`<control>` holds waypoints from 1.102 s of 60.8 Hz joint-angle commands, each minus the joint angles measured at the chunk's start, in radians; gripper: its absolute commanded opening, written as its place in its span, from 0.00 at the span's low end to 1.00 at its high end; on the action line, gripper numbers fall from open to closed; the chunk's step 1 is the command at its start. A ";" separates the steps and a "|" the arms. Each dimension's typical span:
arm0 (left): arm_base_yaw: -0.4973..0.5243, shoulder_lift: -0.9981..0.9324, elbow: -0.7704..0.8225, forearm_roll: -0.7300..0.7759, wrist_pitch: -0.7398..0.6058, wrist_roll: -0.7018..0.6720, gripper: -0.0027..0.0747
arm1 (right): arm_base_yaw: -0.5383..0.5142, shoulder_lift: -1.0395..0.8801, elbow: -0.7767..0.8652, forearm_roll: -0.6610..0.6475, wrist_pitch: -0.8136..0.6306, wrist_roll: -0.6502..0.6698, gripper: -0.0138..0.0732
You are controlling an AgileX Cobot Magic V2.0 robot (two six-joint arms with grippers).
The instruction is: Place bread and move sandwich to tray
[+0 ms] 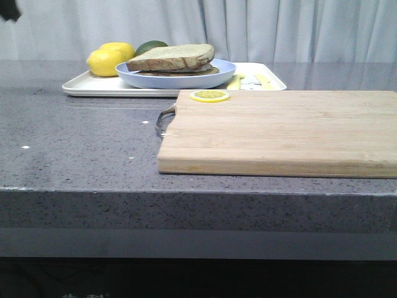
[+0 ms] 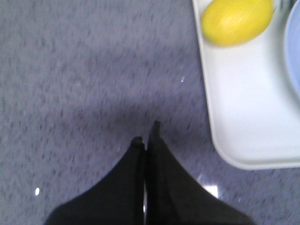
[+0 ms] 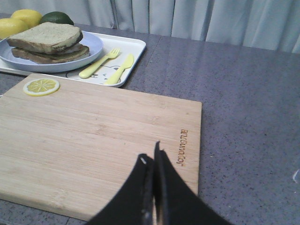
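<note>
My left claw [image 2: 146,131] is closed with its fingertips pressed together and holds nothing. It hangs over the bare grey speckled worktop [image 2: 84,84], just beside the near left corner of the flat white rectangular tray [image 2: 243,122]. My right claw [image 3: 152,157] is likewise closed and empty. It sits above the pale wooden cutting board [image 3: 103,136], toward that board's near right part.

Moving outward from the right claw, the cutting board carries only a round yellow lemon slice [image 3: 41,86] at its far left corner. No bread and no plate remain on the board.

Beyond the board's far edge lies the tray. On it rests the round pale-blue plate [image 1: 180,79] with the sandwich [image 3: 47,44]. The thick square toast slice with a pale greenish-tan face and golden-brown crust [image 1: 172,56] lies on top of the stack, slightly tilted. The egg beneath is not visible from these views. Also on the tray are a yellow plastic fork [image 3: 99,63] and knife [image 3: 120,68] to the right of the plate, with two yellow lemons [image 1: 110,59] and a dark green fruit [image 1: 151,46] on the far left.

Assessment: both task steps appear complete. The bread caps the sandwich, and the plated sandwich is on the tray. Nothing remains except arm retreat.
</note>
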 commanded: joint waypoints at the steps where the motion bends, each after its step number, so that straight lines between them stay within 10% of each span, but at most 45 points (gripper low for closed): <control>1: 0.029 -0.142 0.126 0.000 -0.076 -0.008 0.01 | 0.000 0.009 -0.028 0.011 -0.055 -0.008 0.07; 36: 0.063 -0.666 0.915 -0.024 -0.492 -0.008 0.01 | 0.000 0.009 -0.028 0.011 -0.055 -0.008 0.07; 67: 0.063 -1.070 1.127 -0.081 -0.734 -0.008 0.01 | 0.000 0.009 -0.028 0.011 -0.055 -0.008 0.07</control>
